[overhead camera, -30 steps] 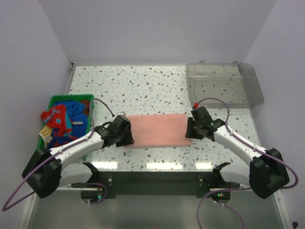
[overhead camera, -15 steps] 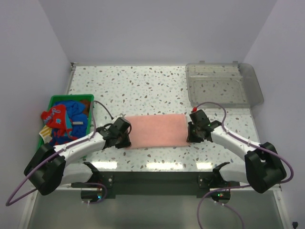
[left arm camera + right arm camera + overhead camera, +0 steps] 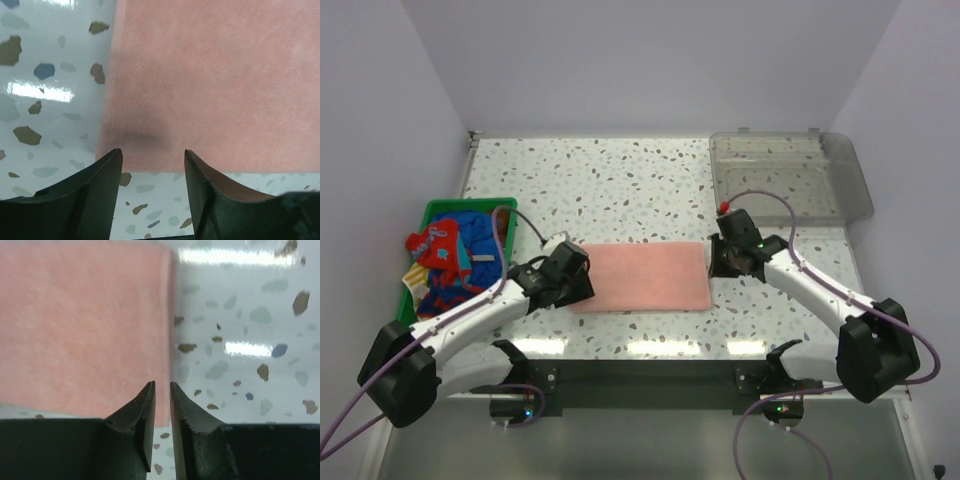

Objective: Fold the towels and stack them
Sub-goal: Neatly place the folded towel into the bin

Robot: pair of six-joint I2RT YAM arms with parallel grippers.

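A salmon pink towel point(image 3: 640, 276) lies flat on the speckled table, a folded rectangle between the two arms. My left gripper point(image 3: 580, 284) is open at the towel's left end. In the left wrist view its jaws point(image 3: 151, 152) stand apart over the towel's point(image 3: 215, 85) corner and hold nothing. My right gripper point(image 3: 720, 262) is at the towel's far right corner. In the right wrist view its jaws point(image 3: 162, 385) are almost closed, a thin slit over the towel's point(image 3: 85, 325) right edge, with no cloth lifted. More towels, blue point(image 3: 475, 235), red-patterned point(image 3: 435, 245) and yellowish striped point(image 3: 413, 280), are heaped in the basket.
A green plastic basket point(image 3: 470, 205) stands at the left edge of the table. A clear plastic tray point(image 3: 790, 180) stands at the far right. The table's near edge runs just below the towel.
The towel has slid slightly left. My right gripper has moved away from me to the towel's far right corner. My left gripper has drawn back a little to the left.
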